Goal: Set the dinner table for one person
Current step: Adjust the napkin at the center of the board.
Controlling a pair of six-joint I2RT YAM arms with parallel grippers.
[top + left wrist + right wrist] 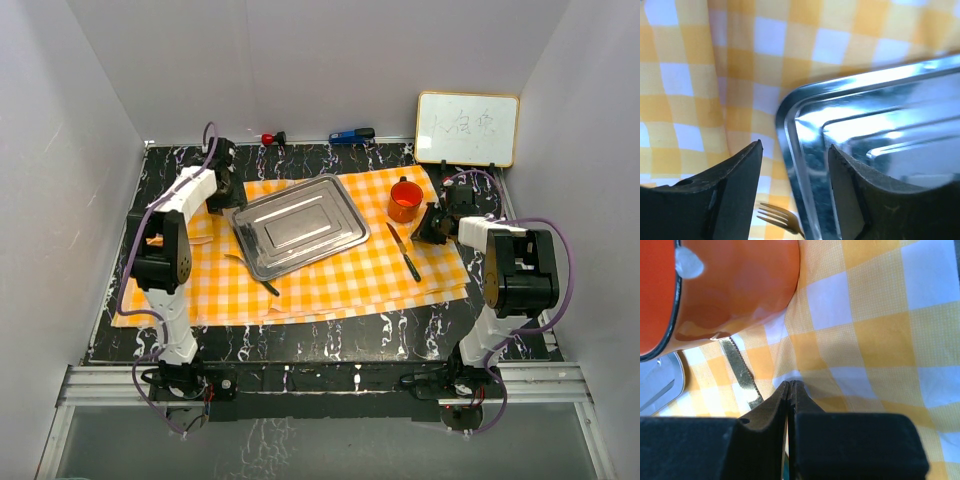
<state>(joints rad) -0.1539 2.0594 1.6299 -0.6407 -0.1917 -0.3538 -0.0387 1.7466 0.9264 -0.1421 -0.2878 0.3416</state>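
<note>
Black, white-veined stone forms the surface, which spreads under and all around the steel tray, with an orange-and-white checked cloth between them. A fork lies just nearer than the tray's left corner, and a knife lies to the tray's right. The left pincer stands apart, straddling the tray's left rim; whether it touches I cannot tell. Right of the tray, past the knife, the right pincer is pressed together beside an orange mug. A whiteboard leans far right of the tray.
</note>
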